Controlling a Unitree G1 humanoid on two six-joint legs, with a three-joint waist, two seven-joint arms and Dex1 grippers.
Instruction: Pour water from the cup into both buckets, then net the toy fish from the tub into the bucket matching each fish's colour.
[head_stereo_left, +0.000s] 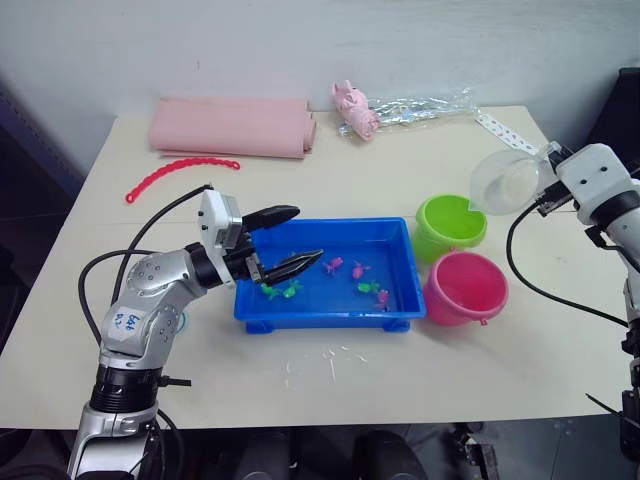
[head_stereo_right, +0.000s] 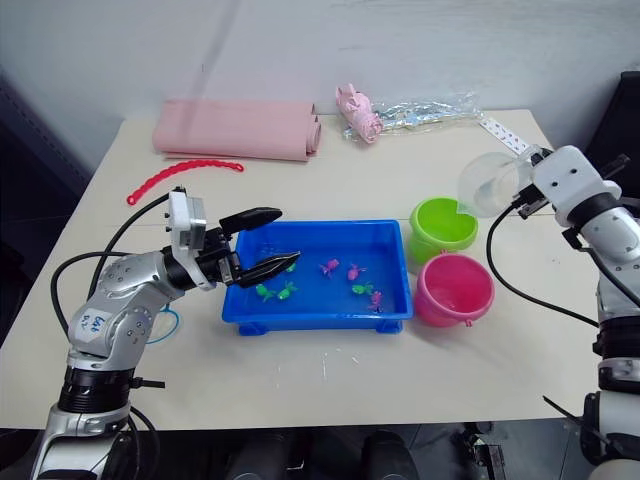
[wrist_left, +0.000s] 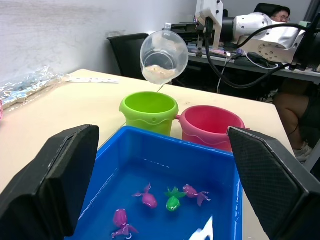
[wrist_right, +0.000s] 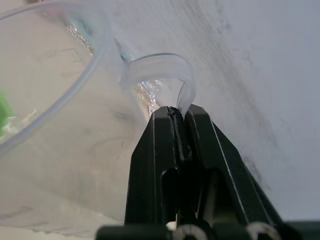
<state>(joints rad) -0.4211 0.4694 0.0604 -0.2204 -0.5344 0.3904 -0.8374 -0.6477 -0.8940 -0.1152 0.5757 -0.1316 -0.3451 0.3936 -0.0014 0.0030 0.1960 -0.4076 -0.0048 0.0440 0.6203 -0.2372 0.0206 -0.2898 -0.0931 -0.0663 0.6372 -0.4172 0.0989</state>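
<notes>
The clear cup (head_stereo_left: 505, 181) hangs tilted above the lime green bucket (head_stereo_left: 449, 226), mouth turned toward it, a thin stream of water falling from its lip; the right tool (wrist_right: 178, 116) pinches its handle. The green bucket stands upright near the counter's right edge, the pink bucket (head_stereo_left: 465, 287) touching it on the front side. Just beside both lies the blue tub (head_stereo_left: 325, 273), holding water and small green and pink toy fish (head_stereo_left: 357, 270).
</notes>
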